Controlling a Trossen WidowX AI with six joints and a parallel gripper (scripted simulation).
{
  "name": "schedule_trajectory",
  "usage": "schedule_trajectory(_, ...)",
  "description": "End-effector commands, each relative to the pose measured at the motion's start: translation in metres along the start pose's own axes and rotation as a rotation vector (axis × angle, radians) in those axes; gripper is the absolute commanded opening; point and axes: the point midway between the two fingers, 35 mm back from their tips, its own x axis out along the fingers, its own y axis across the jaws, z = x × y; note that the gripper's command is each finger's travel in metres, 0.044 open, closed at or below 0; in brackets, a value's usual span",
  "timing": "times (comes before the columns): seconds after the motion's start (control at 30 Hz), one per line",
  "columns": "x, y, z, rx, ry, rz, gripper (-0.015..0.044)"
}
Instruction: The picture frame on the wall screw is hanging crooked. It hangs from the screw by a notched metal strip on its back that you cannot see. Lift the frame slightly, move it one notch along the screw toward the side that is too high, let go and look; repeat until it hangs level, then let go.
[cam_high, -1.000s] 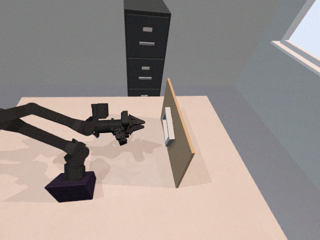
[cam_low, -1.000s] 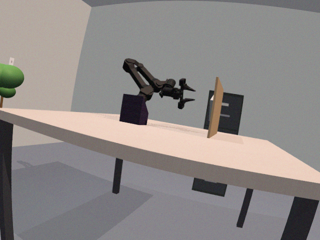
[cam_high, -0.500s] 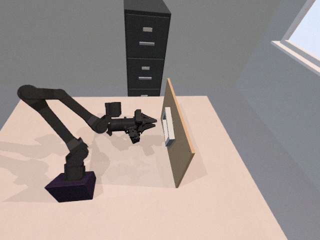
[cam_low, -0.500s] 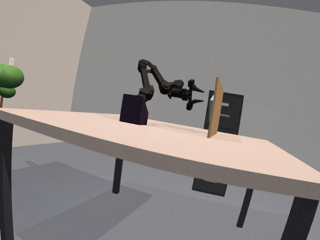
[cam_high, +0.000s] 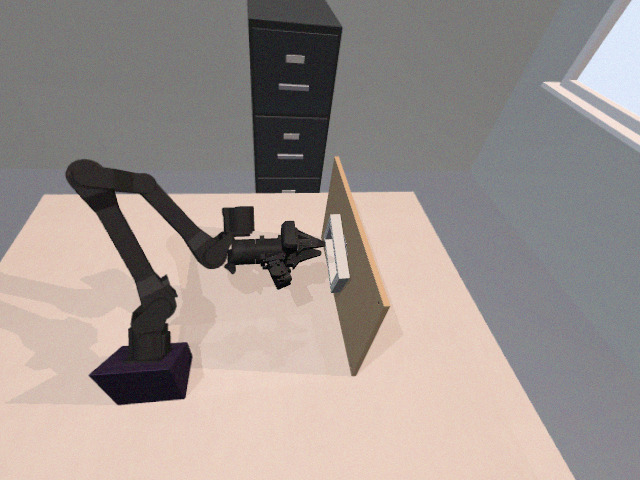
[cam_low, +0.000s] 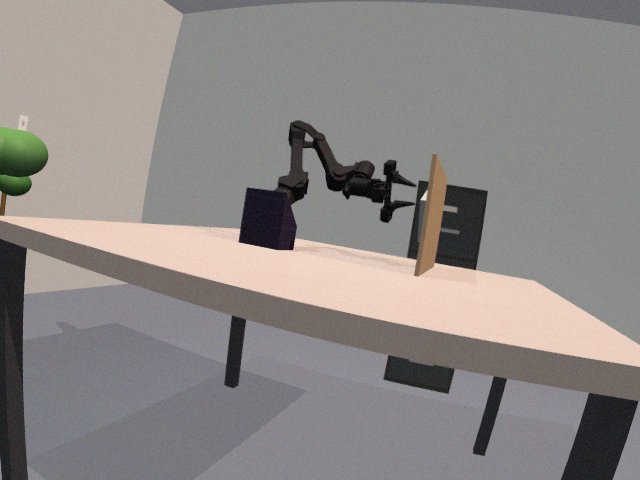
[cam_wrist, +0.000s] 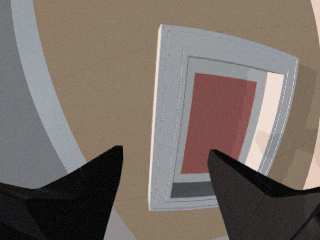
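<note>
Jaws: partly open, with 2 fingers apart and nothing held between them; they belonged to the black parallel-jaw gripper (cam_high: 322, 248) (cam_low: 414, 194) (cam_wrist: 166, 148).
Task frame: the pale grey, rectangular picture frame (cam_high: 339, 248) (cam_low: 422, 217) (cam_wrist: 170, 120) hung on the gripper's side of the upright, flat brown panel (cam_high: 356, 320) (cam_low: 434, 217) (cam_wrist: 100, 75).
Picture: 1 dark red rectangle (cam_wrist: 220, 120) showed inside a grey border.
Reach: the fingertips pointed at the frame from close by; whether either touched it could not be told.
Finger line-up: in the wrist view, 1 fingertip overlapped the red rectangle and the other lay outside the frame, over the panel.
Tilt: its sides slanted in the wrist view, but true level could not be judged.
Screw: hidden.
Arm: the black, jointed robot arm (cam_high: 124, 242) (cam_low: 296, 155) rose from the dark purple block base (cam_high: 155, 387) (cam_low: 263, 217).
Support: base and panel stood on the pale pink, flat table (cam_high: 439, 413) (cam_low: 310, 289) (cam_wrist: 316, 175).
</note>
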Motion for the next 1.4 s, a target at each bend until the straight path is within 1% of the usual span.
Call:
schedule_trajectory(0.0,0.001,0.0,-0.001,0.002,0.003,-0.002,0.026)
schedule_trajectory(0.2,0.004,0.0,-0.001,0.002,0.003,-0.002,0.026)
schedule_trajectory(0.93,0.04,0.0,-0.001,0.002,0.005,-0.001,0.026)
schedule_trajectory(1.37,0.041,0.0,-0.001,0.002,0.005,-0.001,0.026)
